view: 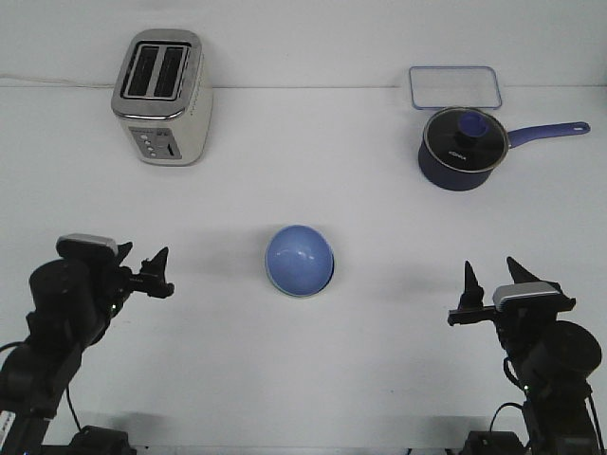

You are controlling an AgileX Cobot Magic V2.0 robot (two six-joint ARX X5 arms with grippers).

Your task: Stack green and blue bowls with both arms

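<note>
The white worktop (313, 379) carries a silver toaster (161, 98) far left, a lidded navy saucepan (462, 149) and clear container (454, 87) far right, and stacked bowls (300, 262) at centre.

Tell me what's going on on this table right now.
Nothing is being held at the moment. The blue bowl sits in the middle of the white table, apparently nested in the green bowl, whose pale rim just peeks out underneath. The left gripper and right gripper hang open at either side, well apart from the bowls. At the back stand a toaster, a lidded navy saucepan and a clear container, all untouched.
</note>
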